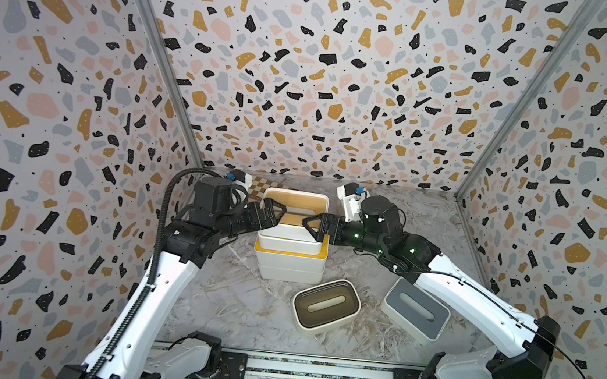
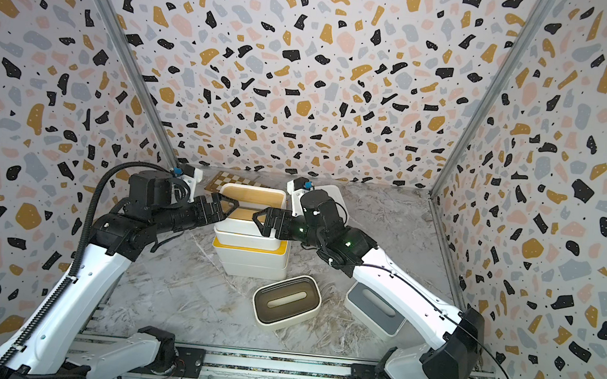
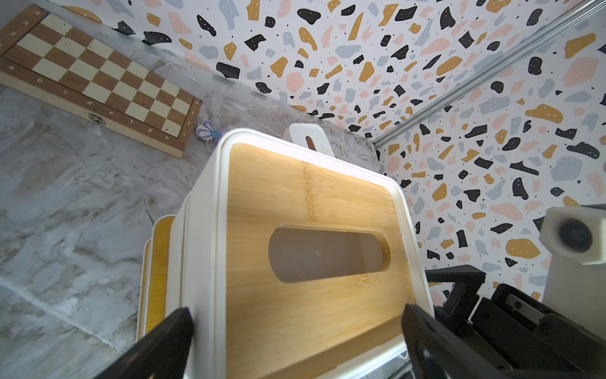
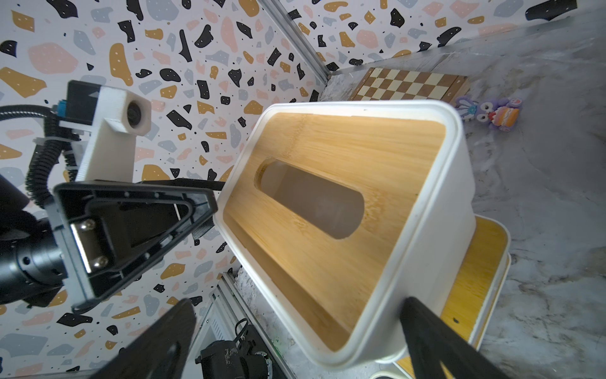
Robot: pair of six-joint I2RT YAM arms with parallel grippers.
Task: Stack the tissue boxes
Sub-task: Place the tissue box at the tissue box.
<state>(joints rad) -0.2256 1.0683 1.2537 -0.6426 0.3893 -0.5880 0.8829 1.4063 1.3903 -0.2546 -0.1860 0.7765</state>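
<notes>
1. At the middle of the table (image 1: 228, 305) stands the stack (image 1: 288, 262), several boxes high, with yellow and wood lids showing between the white walls.
2. The top box (image 1: 295, 202), wood-lidded, sits on the stack but not square. Both wrist views show a strip of the yellow lid below it (image 4: 475, 279) along one side.
3. The left gripper (image 1: 278, 214) is at one end of the top box and the right gripper (image 1: 309, 227) is at the other. Each has its jaws spread wide, straddling the box's width. I cannot tell whether the fingers press on the walls.
4. Three boxes are unstacked. The brown box (image 1: 326, 303) and the grey box (image 1: 416, 310) lie in front of the stack, the grey one partly under the right arm. The white box (image 3: 310, 139) stands behind the stack, near the chessboard (image 3: 98, 75).
5. Step in hand, as I judge it: setting or squaring the top box.
6. The next move calls for care:
   - Nudge the box into line if the overhang matters.
   - Draw both grippers straight back off the ends so no finger drags it.
   - Then reach for the brown box, the nearest one.
</notes>
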